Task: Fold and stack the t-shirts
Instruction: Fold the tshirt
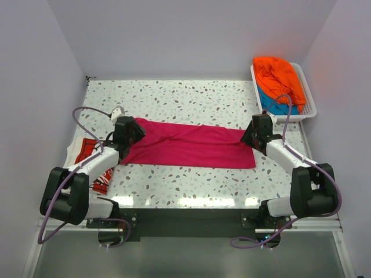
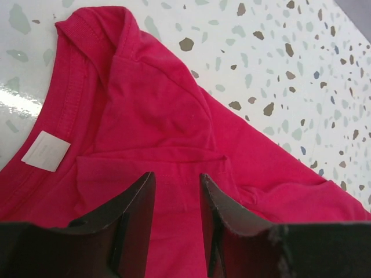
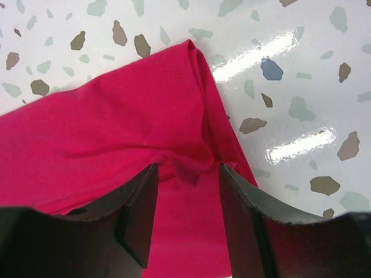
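— Where's the pink t-shirt [image 1: 188,145]?
— A long folded strip across the surface [image 1: 191,98]. My left claw [image 2: 175,179] sits over its collar end, right claw [image 3: 188,171] over the hem corner, both parted, gripping nothing.
— Next?
— Probably pinch one end, fold it across.

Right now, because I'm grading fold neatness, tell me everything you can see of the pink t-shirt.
The magenta-pink t-shirt, soft cloth, lies folded lengthwise into a long band across the speckled table. Its collar end, white tag showing, lies under the left gripper; its stitched hem end under the right gripper. Both grippers' jaws stand apart above it, a small pucker of cloth between the right one's. Slight wrinkles run along it.
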Motion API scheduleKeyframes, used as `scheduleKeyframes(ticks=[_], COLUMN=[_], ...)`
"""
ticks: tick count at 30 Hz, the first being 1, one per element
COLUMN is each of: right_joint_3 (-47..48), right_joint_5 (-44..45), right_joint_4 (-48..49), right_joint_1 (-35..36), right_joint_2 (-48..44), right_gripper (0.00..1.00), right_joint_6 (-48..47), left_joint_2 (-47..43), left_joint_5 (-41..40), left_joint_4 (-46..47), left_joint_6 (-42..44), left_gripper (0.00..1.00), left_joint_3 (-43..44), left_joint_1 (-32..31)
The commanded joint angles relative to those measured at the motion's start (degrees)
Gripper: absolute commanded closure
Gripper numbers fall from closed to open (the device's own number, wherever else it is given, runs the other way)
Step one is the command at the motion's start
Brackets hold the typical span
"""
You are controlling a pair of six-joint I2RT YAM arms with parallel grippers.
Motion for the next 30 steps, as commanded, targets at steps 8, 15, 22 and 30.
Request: scheduleKeyframes(ticks=[8,15,22,30], right_joint_3=[1.8,2.06,3.99,4.26], right_joint_5=[1.68,0.62,1.15,1.94], right_joint_4=[0.56,1.79,2.06,2.14], right_joint_1=[-0.01,-0.1,-0.1,-0.01], right_joint_2=[2.28,4.03,3.42,-0.26], right_gripper=[0.5,0.57,0.93,1.0], right_joint_6=[1.07,1.6,-1.29,-6.13], left_joint_2=[1.09,1.01,0.13,-0.49], left_joint_5=[-4.23,-4.49,-4.67,-4.84], left_joint_4=[-1.38,-1.38,-1.38,-1.56], left_joint_6=[0.36,0.1,0.36,0.1], left_gripper=[0.58,0.59,0.62,0.64], left_joint_3=[2.77,2.25,1.9,1.81], left_joint_1=[-0.26,-0.26,-0.18,-0.18])
